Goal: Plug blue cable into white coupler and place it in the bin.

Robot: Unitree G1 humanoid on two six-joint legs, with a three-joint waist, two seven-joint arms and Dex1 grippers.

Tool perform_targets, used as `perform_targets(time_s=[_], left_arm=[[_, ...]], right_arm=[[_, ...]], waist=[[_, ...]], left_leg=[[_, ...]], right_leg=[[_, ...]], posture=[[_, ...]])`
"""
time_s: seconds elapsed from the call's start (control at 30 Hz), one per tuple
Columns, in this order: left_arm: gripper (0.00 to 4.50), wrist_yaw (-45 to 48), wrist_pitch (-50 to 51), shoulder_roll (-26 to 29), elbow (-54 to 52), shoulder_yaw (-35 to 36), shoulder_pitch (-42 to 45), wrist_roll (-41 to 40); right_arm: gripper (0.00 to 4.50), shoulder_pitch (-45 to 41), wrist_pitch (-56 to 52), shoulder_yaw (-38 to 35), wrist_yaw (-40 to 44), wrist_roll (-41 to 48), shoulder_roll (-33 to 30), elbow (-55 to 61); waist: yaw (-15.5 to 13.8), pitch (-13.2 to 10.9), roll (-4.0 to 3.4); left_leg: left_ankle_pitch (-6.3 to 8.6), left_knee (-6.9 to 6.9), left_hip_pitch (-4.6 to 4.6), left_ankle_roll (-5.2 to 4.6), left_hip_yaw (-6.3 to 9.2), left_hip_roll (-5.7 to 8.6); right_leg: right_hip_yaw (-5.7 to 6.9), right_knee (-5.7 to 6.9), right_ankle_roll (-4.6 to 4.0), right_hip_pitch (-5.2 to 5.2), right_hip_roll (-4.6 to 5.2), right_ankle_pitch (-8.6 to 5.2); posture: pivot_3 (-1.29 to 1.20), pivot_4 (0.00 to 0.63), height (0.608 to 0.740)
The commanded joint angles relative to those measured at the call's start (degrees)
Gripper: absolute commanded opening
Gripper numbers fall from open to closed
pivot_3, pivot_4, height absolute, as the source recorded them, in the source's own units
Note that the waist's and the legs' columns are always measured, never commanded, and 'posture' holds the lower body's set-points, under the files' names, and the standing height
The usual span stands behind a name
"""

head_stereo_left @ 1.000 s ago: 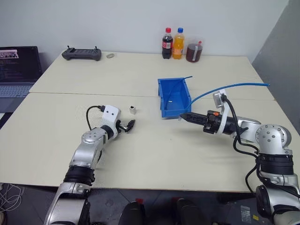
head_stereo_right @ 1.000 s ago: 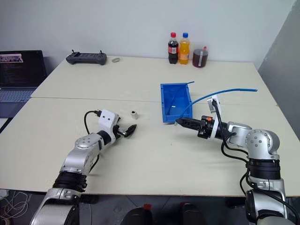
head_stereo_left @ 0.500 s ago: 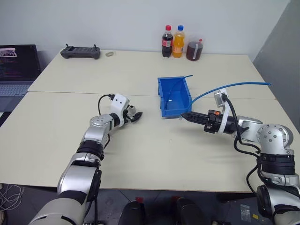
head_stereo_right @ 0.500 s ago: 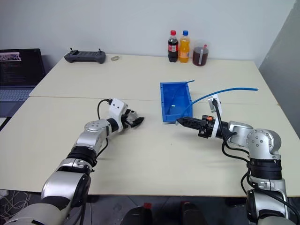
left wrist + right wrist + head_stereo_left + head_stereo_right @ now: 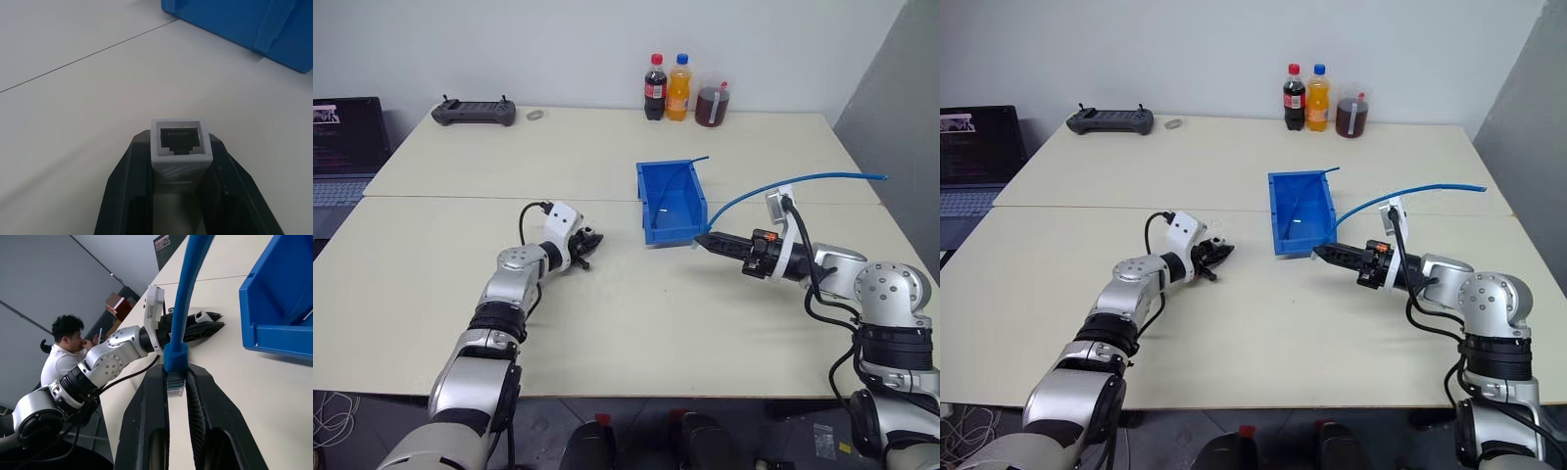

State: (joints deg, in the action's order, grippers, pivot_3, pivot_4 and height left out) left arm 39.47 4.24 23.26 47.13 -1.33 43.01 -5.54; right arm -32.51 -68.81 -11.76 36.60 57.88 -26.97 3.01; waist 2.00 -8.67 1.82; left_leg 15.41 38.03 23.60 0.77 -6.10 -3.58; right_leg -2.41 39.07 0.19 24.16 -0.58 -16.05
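Closing on the white coupler (image 5: pixel 181 143) near the bin (image 5: pixel 658 182), the left gripper (image 5: pixel 586 245) is now pinching it, while the right gripper (image 5: pixel 707 240) is clamping the blue cable (image 5: pixel 798 182), readying both for mating

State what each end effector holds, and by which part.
Left end effector: the tiny white boxy plastic coupler, clamped by its sides, socket facing outward. Right end effector: the thin light-blue cable, gripped at its clear plug end.
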Motion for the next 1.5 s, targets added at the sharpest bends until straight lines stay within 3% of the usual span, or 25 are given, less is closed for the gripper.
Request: perform_targets(time_s=[0.03,0.17,0.3,0.37,0.53,0.67,0.83,1.13,1.5], left_arm=[[0.8,0.35,2.36,0.43,-3.06,0.6,-2.13,-0.15],[0.8,2.31,3.45,0.67,-9.04,0.7,-4.68,-0.96],[0.8,17.55,10.8,3.43,-29.36,-1.98,-14.27,-9.39],[0.8,20.92,13.1,4.48,-34.56,-2.49,-16.86,-11.69],[0.8,32.8,10.23,10.83,-44.79,-8.8,-23.54,-11.47],[0.8,35.21,0.68,10.53,-38.01,-13.82,-21.48,-5.32],[0.8,35.72,-2.74,7.82,-32.17,-15.41,-18.16,-3.84],[0.8,36.81,-5.08,4.1,-25.76,-15.23,-13.19,-3.42],[0.8,38.16,-6.18,3.98,-24.48,-14.83,-12.6,-3.21]], right_arm=[[0.22,-1.31,0.62,-0.93,0.32,1.06,0.14,0.94],[0.22,-1.35,0.77,-0.61,0.47,0.66,0.18,1.18],[0.22,-1.37,1.91,2.04,2.29,-1.0,-0.89,3.78],[0.22,-1.2,2.73,3.61,3.53,-2.04,-1.65,4.87],[0.22,-1.74,12.5,13.99,7.95,-11.52,-2.67,10.52],[0.22,-0.84,19.93,21.36,10.19,-18.95,-2.18,12.42],[0.22,0.44,25.61,25.87,12.55,-24.38,-1.92,11.27],[0.22,2.01,29.62,29.05,14.27,-29.03,0.18,8.7],[0.22,3.27,33.07,30.43,14.45,-32.99,4.87,2.36]], waist=[[-0.01,0.0,0.0],[-0.09,0.0,0.0],[0.02,-0.01,-0.02],[-0.14,-0.03,-0.05],[-0.16,-0.02,-0.07],[-0.46,0.0,-0.06],[-0.72,0.01,-0.04],[-0.49,0.01,-0.04],[-0.47,0.01,-0.04]], left_leg=[[0.0,0.0,0.0,0.0,0.0,0.0],[0.0,-0.01,0.02,0.01,-0.04,0.0],[-0.02,-0.02,0.05,0.04,-0.09,0.01],[-0.13,-0.04,0.07,0.23,-0.1,0.0],[-0.01,0.02,0.08,0.02,0.02,0.02],[-0.01,0.09,0.08,0.0,0.06,0.04],[0.0,0.16,0.15,-0.02,0.09,0.1],[0.0,0.22,0.16,-0.03,0.15,0.06],[0.0,0.26,0.16,-0.02,0.15,0.04]], right_leg=[[0.0,0.0,0.0,0.0,0.0,0.0],[-0.03,-0.03,0.0,0.01,0.02,0.0],[-0.06,-0.04,0.0,0.04,0.05,0.0],[-0.07,-0.05,-0.01,0.06,0.07,0.0],[0.0,-0.02,0.0,0.06,0.05,0.0],[0.05,-0.03,0.0,0.02,0.03,0.0],[0.07,-0.05,0.0,0.02,0.03,0.0],[0.09,-0.01,0.0,0.02,-0.03,0.0],[0.09,0.02,-0.01,0.02,-0.05,0.01]], posture=[[0.0,0.15,0.74],[0.0,0.15,0.74],[0.0,0.15,0.74],[0.0,0.15,0.74],[0.0,0.15,0.74],[0.0,0.15,0.74],[0.0,0.15,0.74],[0.0,0.15,0.74],[0.0,0.15,0.74]])
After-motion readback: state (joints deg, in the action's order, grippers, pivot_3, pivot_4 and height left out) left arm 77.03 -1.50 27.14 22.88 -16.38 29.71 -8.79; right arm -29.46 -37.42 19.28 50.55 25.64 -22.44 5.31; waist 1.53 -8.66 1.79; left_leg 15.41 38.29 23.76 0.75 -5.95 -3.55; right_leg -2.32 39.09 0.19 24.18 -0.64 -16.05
